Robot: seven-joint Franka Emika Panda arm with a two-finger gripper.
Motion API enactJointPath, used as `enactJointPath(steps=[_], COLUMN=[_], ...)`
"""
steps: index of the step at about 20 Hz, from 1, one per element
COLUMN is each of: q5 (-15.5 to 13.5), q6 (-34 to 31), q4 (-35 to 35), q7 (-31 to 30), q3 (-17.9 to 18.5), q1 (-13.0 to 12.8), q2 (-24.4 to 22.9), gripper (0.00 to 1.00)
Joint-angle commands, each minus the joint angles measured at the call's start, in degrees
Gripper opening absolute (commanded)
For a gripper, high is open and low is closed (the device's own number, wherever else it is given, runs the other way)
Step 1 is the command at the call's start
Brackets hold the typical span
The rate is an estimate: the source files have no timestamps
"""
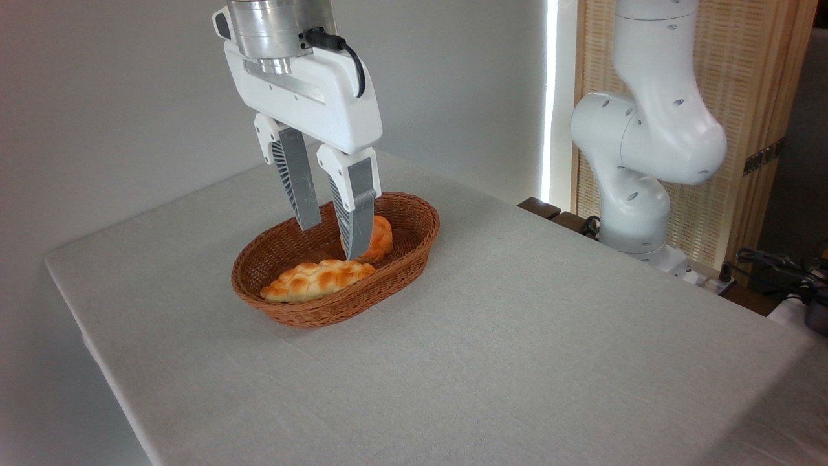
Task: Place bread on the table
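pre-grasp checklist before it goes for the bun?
1. End effector open, with a gap between the fingers: ok.
2. Bread in view, at the far end of the basket: ok.
3. Fingers straddle the bread: not ok; in this view they hang left of it and one finger overlaps it.
4. Braided loaf clear of the descent path: cannot tell; it lies just under the fingertips.
5. Bare table to the right for the drop: ok.

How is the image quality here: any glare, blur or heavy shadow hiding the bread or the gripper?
Fixed camera: sharp, evenly lit; blown-out window strip behind the arm; only soft shadow inside the basket; the bread is partly hidden by a finger of the gripper, not by blur.
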Motion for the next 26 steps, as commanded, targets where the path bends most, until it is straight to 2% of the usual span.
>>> enactJointPath(steps=[1,8,11,14,16,19,23,26], q5=[0.18,-0.43,-0.61,-5.34,-6.67,-6.67,-6.85,-6.85], q6=[-0.24,-0.15,0.99,2.74,3.89,7.48,16.36,16.99], q4=[-0.73,-2.84,-7.3,-14.86,-18.29,-22.51,-29.63,-31.4], q7=[1.06,0.44,0.44,0.35,0.27,-0.96,-6.13,-11.06], q3=[0.68,-0.02,-0.46,-0.46,-0.38,-0.29,-0.29,-0.11], q1=[-0.68,-0.85,-1.9,-2.43,-4.62,-9.28,-14.9,-19.82], q2=[-0.34,-1.04,-3.75,-8.06,-9.21,-9.92,-11.76,-11.85], gripper=[1.0,1.0,1.0,1.0,1.0,1.0,1.0,1.0])
